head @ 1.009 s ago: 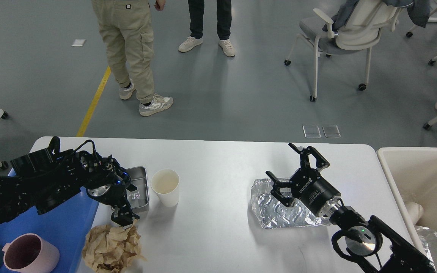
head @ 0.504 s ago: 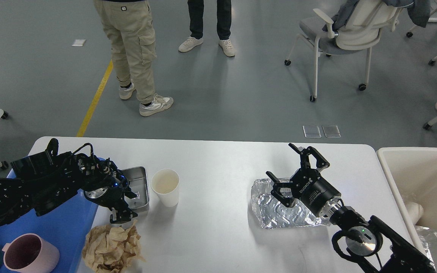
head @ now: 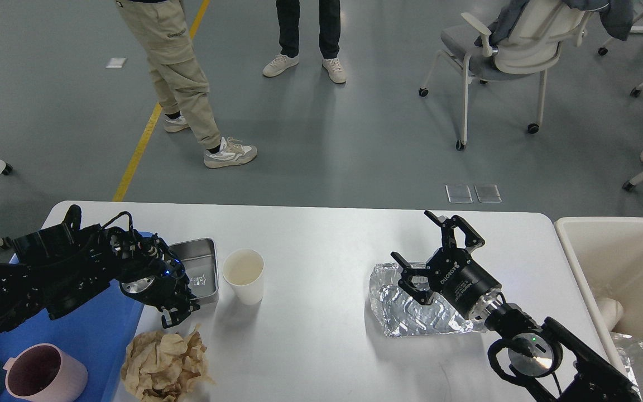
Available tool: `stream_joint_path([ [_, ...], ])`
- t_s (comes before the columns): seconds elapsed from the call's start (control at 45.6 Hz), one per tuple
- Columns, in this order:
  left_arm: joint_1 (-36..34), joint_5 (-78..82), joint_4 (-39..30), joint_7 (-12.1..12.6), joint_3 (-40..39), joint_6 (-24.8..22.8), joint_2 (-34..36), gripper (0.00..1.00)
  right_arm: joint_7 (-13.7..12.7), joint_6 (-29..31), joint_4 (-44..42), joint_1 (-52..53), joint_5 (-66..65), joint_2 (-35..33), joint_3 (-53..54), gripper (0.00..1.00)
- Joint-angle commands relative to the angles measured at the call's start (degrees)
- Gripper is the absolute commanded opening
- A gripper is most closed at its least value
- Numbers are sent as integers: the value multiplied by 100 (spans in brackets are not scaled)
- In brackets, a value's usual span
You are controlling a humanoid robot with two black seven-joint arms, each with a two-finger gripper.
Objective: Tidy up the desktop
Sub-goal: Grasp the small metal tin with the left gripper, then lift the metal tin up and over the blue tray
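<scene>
The desktop point(head: 321, 234) is a big white surface that fills the lower half of the view. Its far edge runs straight across, with rounded corners.

On the left, a blue tray point(head: 87, 329) hangs over the left edge of the surface. A pink cup point(head: 42, 377) sits in it near the bottom. The left gripper point(head: 176, 315) hangs low, just above a crumpled brown paper point(head: 165, 363) near the front edge. Its jaws are small and dark, so I cannot tell if they are apart or pinched. Right behind it is a metal tin point(head: 198, 268), and just beside the tin stands a white paper cup point(head: 243, 274).

The middle of the surface is bare, from the paper cup across to a shiny foil tray point(head: 411, 312).

The right gripper point(head: 436, 248) is over the far side of the foil tray. Its jaws are spread wide and hold nothing.

A cream bin point(head: 578, 268) sits tight against the right edge of the surface.

On the floor past the far edge are two people's legs point(head: 187, 78) and a wheeled chair point(head: 500, 50).
</scene>
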Motion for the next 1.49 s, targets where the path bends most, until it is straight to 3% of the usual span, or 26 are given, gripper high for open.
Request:
stream_joint_path([
  [0.0, 2, 5, 0, -10, 0, 6, 14, 0, 0, 0, 0, 0, -1, 0, 0, 100],
  [0.351, -77, -249, -18, -36, -9, 129, 84, 0, 0, 0, -44, 0, -1, 18, -9, 100],
  [0.636, -261, -838, -228, -247, -123, 288, 883, 0, 0, 0, -52, 44, -1, 35, -9, 100],
  [1.118, -1052, -3783, -361, -212, -202, 340, 1411, 2, 0, -44, -35, 62, -10, 61, -61, 100],
  [1.469, -1140, -5022, -448, -168, -1616, 42, 1921, 2, 0, -44, -53, 35, -10, 61, -70, 100],
])
